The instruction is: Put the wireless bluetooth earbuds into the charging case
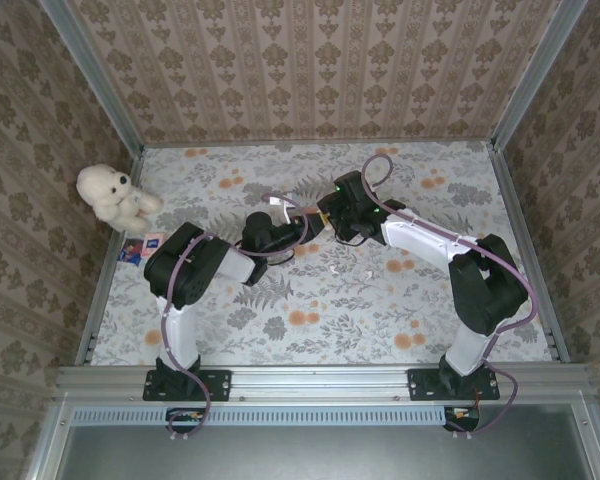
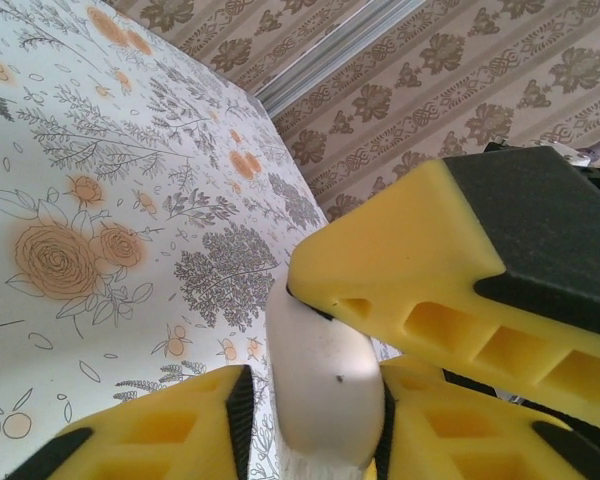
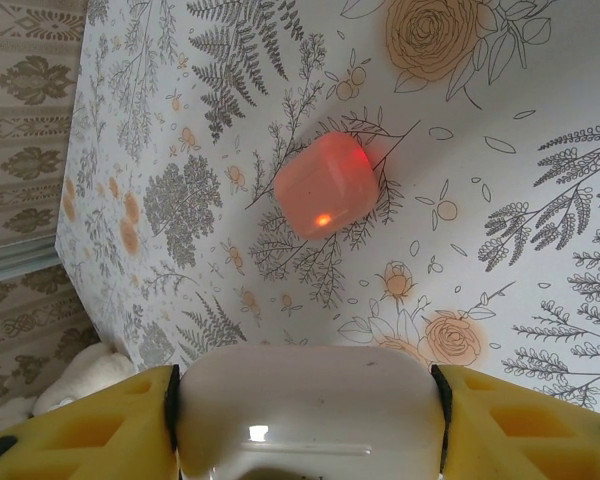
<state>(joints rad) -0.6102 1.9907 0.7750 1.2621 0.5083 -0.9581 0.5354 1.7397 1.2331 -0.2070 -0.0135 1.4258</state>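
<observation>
- Earbuds first: from above I make out two tiny white specks (image 1: 338, 270) lying loose on the bench (image 1: 460, 190), on the arm-base side of the right claw (image 1: 320, 220). I take them for the white pair, though they are too small to be sure. The orange-red pair I cannot pick out.
- The right claw is clamped on the white case (image 3: 310, 410), a finger on each flank, holding it clear of the bench.
- The left claw (image 2: 315, 380) is closing its pads around a white rounded body, which I judge to be that same case. The right claw's yellow finger (image 2: 450, 260) bears on it from above.
- The orange-red case (image 3: 325, 185) sits on the bench just beyond the right claw's tips.
- The buds look feather-light, hard, smooth and rounded, so I expect them to skid or flip away under a clumsy pinch. The safest hold is a gentle one with the very fingertips across the fattest part of the body.
- The case is glossy hard plastic and likely slippery. It is best held by its flat flanks, with the lid side left free.
</observation>
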